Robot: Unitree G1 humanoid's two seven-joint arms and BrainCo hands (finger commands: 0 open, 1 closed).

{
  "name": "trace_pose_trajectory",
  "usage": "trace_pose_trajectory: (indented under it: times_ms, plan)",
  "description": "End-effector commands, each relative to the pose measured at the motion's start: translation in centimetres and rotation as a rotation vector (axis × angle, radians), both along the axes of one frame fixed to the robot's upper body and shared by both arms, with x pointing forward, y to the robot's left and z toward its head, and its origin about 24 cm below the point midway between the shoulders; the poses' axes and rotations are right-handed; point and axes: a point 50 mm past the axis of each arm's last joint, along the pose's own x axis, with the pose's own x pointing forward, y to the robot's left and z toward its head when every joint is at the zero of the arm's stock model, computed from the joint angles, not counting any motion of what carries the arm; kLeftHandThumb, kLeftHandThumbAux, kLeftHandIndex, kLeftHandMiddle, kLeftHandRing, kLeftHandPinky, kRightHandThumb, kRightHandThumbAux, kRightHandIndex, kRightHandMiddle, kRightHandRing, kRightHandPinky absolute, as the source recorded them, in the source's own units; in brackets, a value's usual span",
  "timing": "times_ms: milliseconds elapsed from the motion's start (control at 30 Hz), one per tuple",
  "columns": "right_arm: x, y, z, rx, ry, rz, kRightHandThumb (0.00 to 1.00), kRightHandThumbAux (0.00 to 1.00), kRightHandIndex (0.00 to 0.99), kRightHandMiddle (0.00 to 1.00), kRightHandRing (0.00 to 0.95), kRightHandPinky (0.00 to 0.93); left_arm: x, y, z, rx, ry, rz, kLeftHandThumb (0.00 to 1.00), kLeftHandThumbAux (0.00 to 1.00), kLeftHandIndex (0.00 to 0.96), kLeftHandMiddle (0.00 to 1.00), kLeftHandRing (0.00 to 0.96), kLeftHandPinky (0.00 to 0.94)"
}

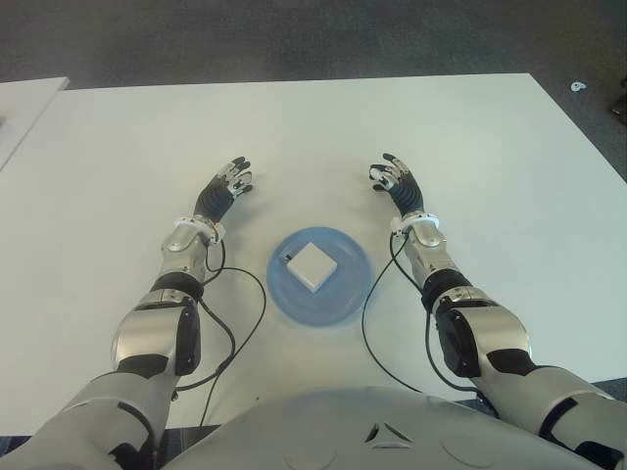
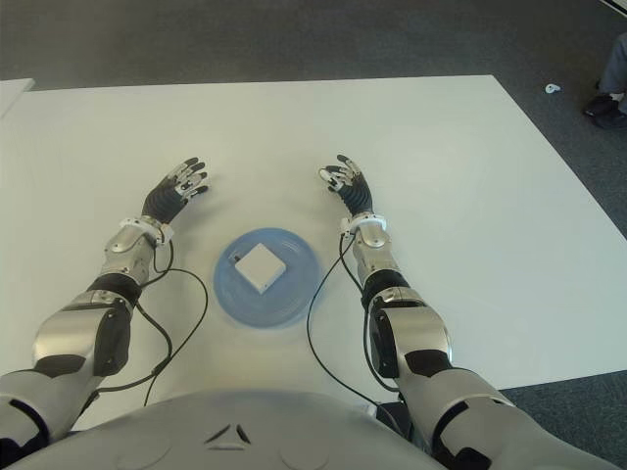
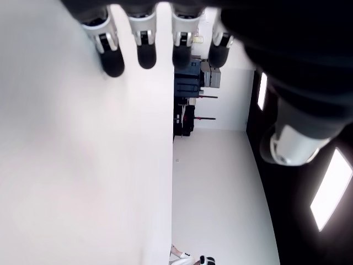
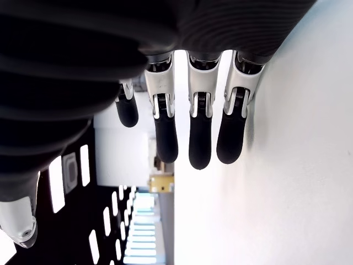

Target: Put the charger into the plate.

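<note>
A white square charger (image 1: 311, 265) lies inside the round blue plate (image 1: 347, 296) on the white table, directly in front of me. My left hand (image 1: 226, 188) shows to the left of the plate and farther out, fingers (image 3: 146, 48) spread and holding nothing. To the right of the plate is my right hand (image 1: 395, 181), its fingers (image 4: 199, 135) likewise extended and empty. Neither hand touches the plate or the charger.
The white table (image 1: 313, 127) stretches wide around the plate, with its far edge at the back and its right edge beyond my right arm. Black cables (image 1: 238, 333) loop from my forearms beside the plate. A second white table (image 1: 20, 103) stands at the far left.
</note>
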Motion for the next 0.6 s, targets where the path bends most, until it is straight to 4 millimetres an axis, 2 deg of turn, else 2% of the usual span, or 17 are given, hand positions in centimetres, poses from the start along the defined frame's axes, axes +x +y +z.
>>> trace_pose_trajectory:
  times_ms: [33,600]
  plan:
    - [-2.9,-0.1,-4.1,-0.003,0.213,-0.003,0.093,0.557,0.127,0.286,0.298,0.304,-1.6,0.1,-1.9,-0.034,0.06,0.041,0.05,0.571,0.0,0.0,0.0,0.0]
    - [-3.1,-0.6,-4.2,-0.006,0.201,-0.017,0.098,0.56,0.138,0.263,0.283,0.305,-1.9,-1.2,-1.7,0.056,-0.038,0.076,0.046,0.588,0.0,0.0,0.0,0.001]
